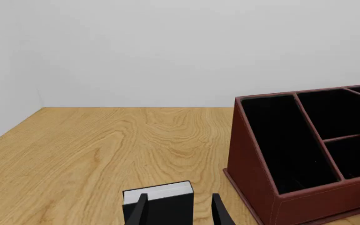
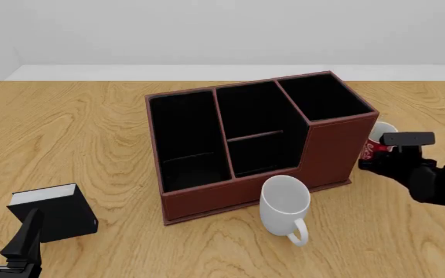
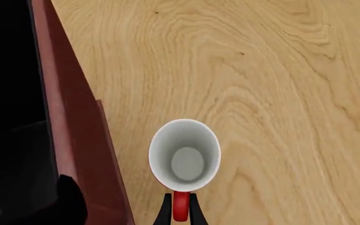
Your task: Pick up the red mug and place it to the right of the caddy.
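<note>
We see the red mug (image 3: 184, 156) standing upright on the wooden surface (image 2: 83, 121), just beside the right end of the caddy (image 2: 257, 142). From above, in the right wrist view, we look into its white inside and there is nothing in it. Its red handle (image 3: 180, 206) sits between the two thin fingers of the right gripper (image 3: 179, 209), and the fingers are closed tight against it, pinching the handle. In the front view the mug (image 2: 378, 142) peeks out between the caddy's tall end and the dark right arm.

The caddy is a big reddish-brown box with black inside. We count three parts, and the one on the right is taller. All the parts we can see into look bare.

In front of the caddy stands a white mug (image 2: 285, 202) with its handle turned toward the camera. We see nothing in it either.

Well off to the left lies a small black box (image 2: 53, 212) with a white top. The left gripper (image 1: 178, 210) is low by this box, its two fingers spread apart with nothing between them.
</note>
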Robot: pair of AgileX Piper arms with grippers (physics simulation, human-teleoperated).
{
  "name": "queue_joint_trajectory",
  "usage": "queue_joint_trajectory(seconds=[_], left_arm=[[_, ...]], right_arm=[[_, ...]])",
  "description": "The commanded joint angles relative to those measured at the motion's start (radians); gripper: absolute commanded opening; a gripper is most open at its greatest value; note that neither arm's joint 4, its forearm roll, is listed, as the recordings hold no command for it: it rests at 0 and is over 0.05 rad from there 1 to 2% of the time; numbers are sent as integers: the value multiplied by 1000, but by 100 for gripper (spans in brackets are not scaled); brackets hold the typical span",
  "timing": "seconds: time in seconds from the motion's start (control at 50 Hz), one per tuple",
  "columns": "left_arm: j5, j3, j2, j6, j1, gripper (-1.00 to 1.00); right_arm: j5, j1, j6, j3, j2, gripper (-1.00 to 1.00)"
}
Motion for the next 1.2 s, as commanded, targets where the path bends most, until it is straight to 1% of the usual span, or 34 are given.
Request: queue_joint_trajectory(seconds=[0.02, 0.54, 0.76, 0.8, 1.0, 1.02, 1.2], left_arm=[[0, 0, 0, 0, 0, 100], [0, 0, 0, 0, 0, 100], [0, 0, 0, 0, 0, 100], [0, 0, 0, 0, 0, 100], [0, 0, 0, 0, 0, 100], [0, 0, 0, 0, 0, 100], [0, 0, 0, 0, 0, 100]], right_arm=[[-17, -3, 11, -7, 20, -100], [-53, -8, 19, 14, 57, -100], [-49, -14, 24, 13, 60, -100], [-50, -18, 19, 14, 57, -100], [-38, -15, 31, 10, 49, -100], [-34, -13, 41, 7, 53, -100], [-37, -13, 43, 9, 55, -100]])
